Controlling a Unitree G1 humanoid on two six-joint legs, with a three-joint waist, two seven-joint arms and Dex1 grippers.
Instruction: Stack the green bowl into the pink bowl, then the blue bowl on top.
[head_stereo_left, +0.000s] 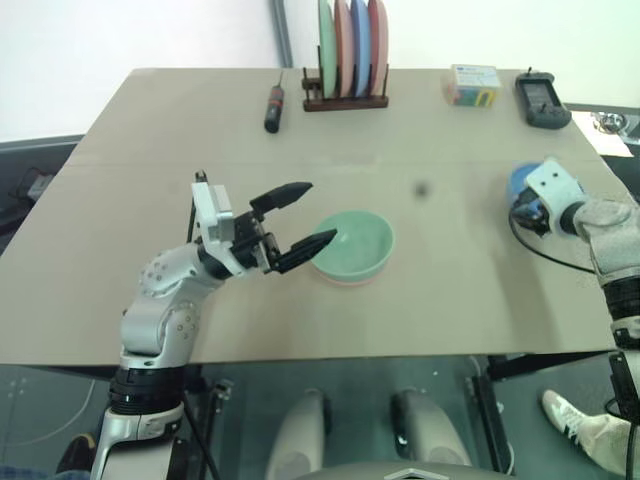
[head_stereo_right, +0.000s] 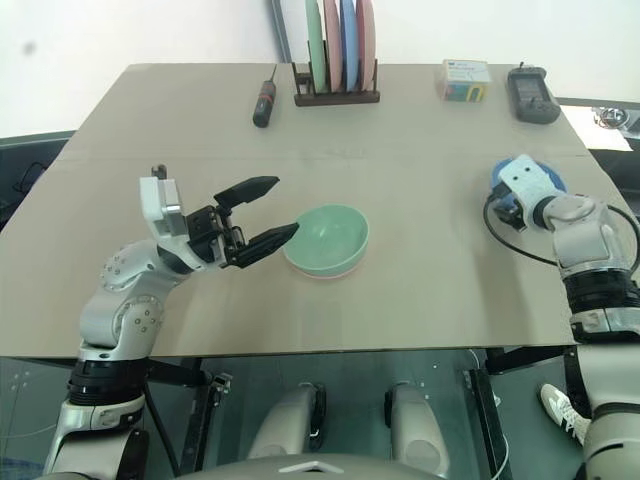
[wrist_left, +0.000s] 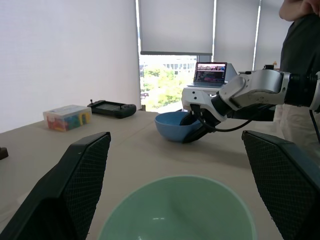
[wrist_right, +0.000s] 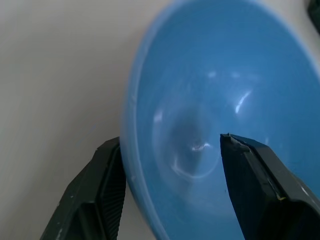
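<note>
Two bowls are already nested mid-table: I see the green bowl (head_stereo_left: 352, 243) sitting in the pink bowl (head_stereo_left: 345, 279), so the blue bowl (wrist_right: 220, 115) is the step in hand. My right gripper (wrist_right: 170, 185) straddles its near rim, one finger inside, one outside, not yet pinched. Next I judge: close, lift, carry left. My left gripper (head_stereo_left: 300, 215) hangs spread beside the stack.

Pale mint-green bowl (head_stereo_left: 352, 245), plain, over a thin salmon-pink bowl (head_stereo_left: 345, 282) edge; sky-blue bowl (wrist_right: 225, 115), plain and glossy inside. Tan table (head_stereo_left: 140, 290), black fingers (head_stereo_left: 300, 252) with a cross-hatched face. Green, pink and blue plates (head_stereo_left: 351, 48) in a dark brown rack (head_stereo_left: 345, 100).
</note>
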